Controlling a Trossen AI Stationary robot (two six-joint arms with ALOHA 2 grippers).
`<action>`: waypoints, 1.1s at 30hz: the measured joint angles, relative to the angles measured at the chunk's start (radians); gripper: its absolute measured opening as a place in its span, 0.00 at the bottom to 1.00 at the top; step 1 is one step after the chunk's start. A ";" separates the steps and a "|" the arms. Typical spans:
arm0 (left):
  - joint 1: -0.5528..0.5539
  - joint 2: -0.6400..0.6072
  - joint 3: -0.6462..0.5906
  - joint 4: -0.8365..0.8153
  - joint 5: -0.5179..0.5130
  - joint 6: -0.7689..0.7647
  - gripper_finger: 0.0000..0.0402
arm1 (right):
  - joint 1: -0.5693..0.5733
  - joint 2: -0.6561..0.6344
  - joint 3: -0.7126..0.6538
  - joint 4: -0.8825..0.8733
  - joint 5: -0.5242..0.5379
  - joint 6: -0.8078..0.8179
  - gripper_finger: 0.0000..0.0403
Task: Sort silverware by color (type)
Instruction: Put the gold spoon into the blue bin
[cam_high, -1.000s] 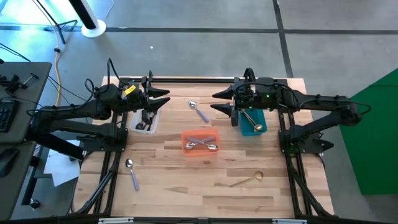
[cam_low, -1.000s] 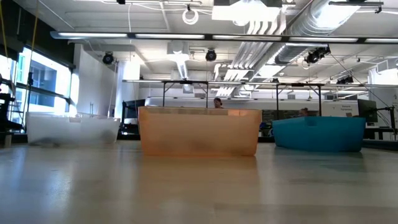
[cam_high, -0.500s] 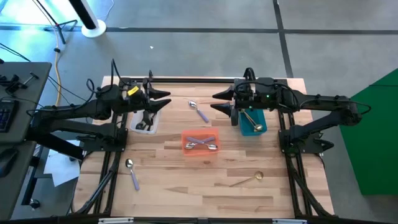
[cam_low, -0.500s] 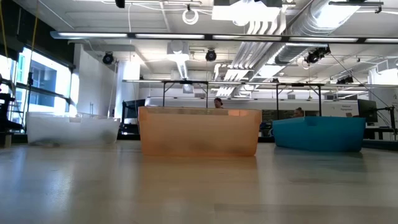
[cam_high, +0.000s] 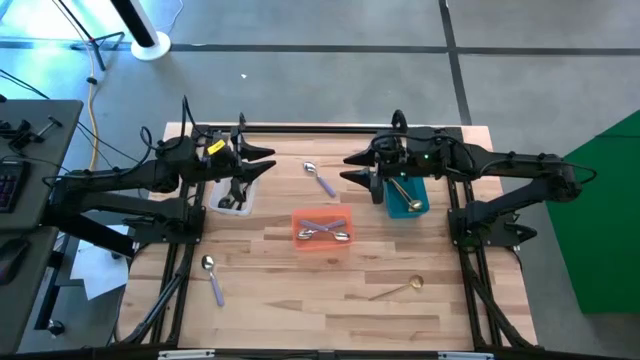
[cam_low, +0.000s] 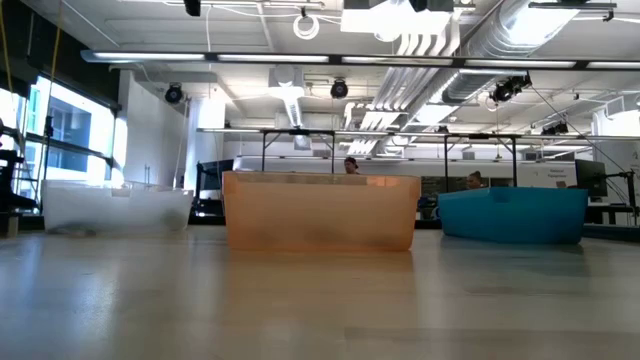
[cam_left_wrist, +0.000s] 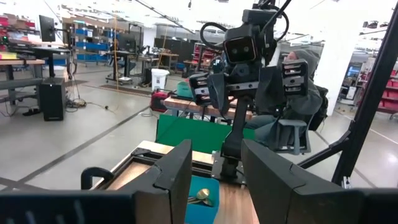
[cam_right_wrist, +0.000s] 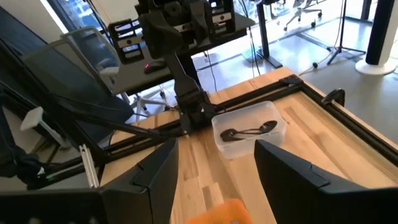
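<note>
- While both arms hang raised over the far side of the worktop (cam_high: 330, 300), almost nothing has shifted in the last second: the left claw (cam_high: 262, 159) has crept only slightly, and the right claw (cam_high: 355, 167) has turned a little.
- Both claws stand partly open and hold nothing; the left one hovers above the clear bin (cam_high: 234, 197), the right one just beside the teal bin (cam_high: 406, 196).
- The silverware is partly sorted. Two black spoons (cam_right_wrist: 247, 132) lie in the clear bin, two gold spoons rest in the teal bin, and lavender-handled spoons (cam_high: 326, 232) lie crossed in the orange bin (cam_high: 321, 228).
- Three pieces are left loose on the worktop: a lavender-handled spoon (cam_high: 319, 179) between the two claws, another lavender one (cam_high: 212, 279) near the left edge, and a gold spoon (cam_high: 397, 289) toward the near right.
- With empty claws and no fresh move, this reads as a pause between placements, not progress.
- My guess is that the spoon between the claws is the handiest next pick, bound for the orange bin.
- The table-level camera shows the three bins in a row; only the claw tips reach into it.
</note>
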 joint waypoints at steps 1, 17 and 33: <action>0.000 0.000 0.000 0.000 0.000 0.000 0.33 | 0.000 0.000 0.000 -0.001 0.000 0.010 0.49; 0.000 0.000 0.000 0.000 0.000 0.000 0.33 | 0.025 0.000 0.000 -0.292 -0.045 0.321 0.49; 0.000 0.000 0.000 0.000 0.000 0.000 0.33 | 0.355 0.208 0.000 -0.816 -0.045 0.800 0.49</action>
